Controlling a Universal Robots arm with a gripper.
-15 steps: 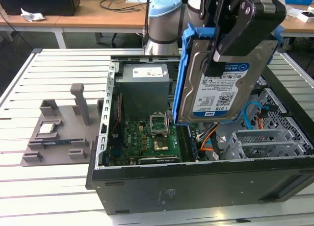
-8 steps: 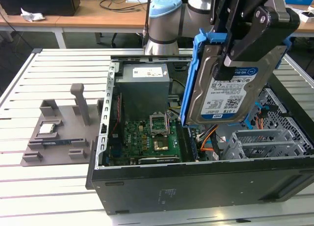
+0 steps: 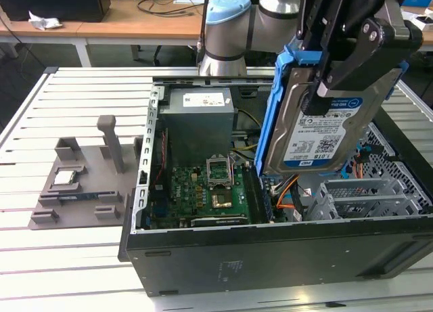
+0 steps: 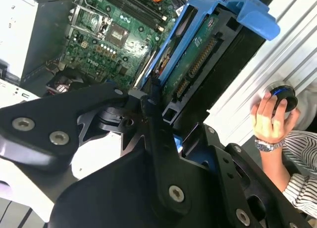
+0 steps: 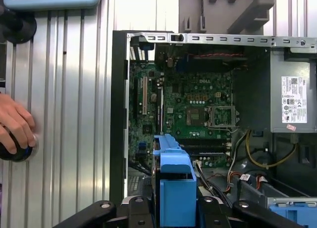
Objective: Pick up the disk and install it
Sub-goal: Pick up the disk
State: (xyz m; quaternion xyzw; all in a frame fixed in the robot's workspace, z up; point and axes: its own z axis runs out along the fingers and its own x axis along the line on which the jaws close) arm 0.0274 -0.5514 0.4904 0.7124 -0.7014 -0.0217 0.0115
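The disk [image 3: 331,132], a silver hard drive with a white-and-blue label in a blue carrier frame, hangs upright and slightly tilted above the open computer case [image 3: 270,258]. My gripper [image 3: 323,95] is shut on it, with one black finger across its labelled face. In the second wrist view the disk [image 4: 198,50] shows its green circuit side and connector, clamped in the gripper [image 4: 158,104]. The first wrist view looks down the blue carrier [image 5: 176,183] between the gripper [image 5: 176,208] fingers, over the motherboard. A grey metal drive bay [image 3: 365,197] sits in the case below the disk.
Inside the case are a green motherboard [image 3: 203,190], a grey power supply [image 3: 199,122] and loose cables [image 5: 257,154]. A grey fixture [image 3: 81,183] holding a small chip [image 3: 64,178] lies on the slatted table at the exterior view's left. A person's hand [image 4: 272,116] rests on a black knob.
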